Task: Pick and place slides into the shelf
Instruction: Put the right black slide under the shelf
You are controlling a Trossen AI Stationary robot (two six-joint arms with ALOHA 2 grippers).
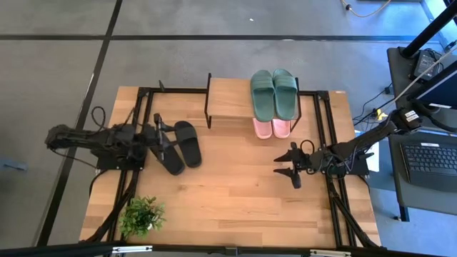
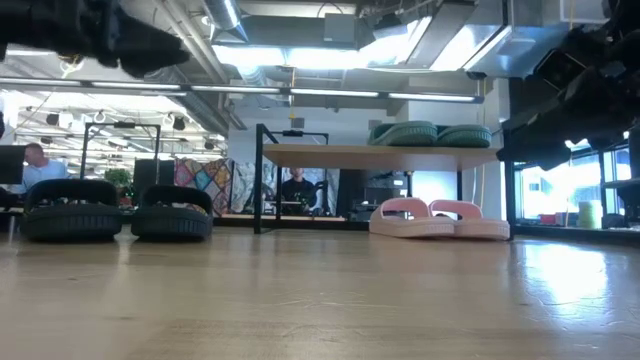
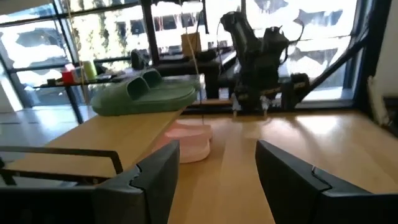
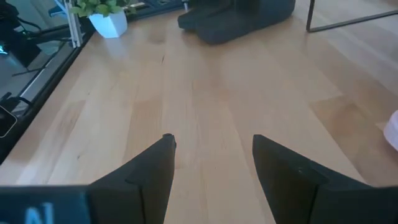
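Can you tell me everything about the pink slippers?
The pink slides are a pair of light pink, rubbery-looking sandals, each with one wide strap and an open toe. They lie flat, side by side and close together, right way up. They sit on the table under the right end of the shelf, half hidden from above by its wooden top board. The green slides rest on that board right over them. Neither gripper touches them.

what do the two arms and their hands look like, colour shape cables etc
Both arms are dark, near-black jointed links with black cables looping along them. The left hand and the right hand each end in two flat, tapered black fingers with matte, angular surfaces. A pale blue letter "N" can be made out on the base of one of the right hand's fingers.
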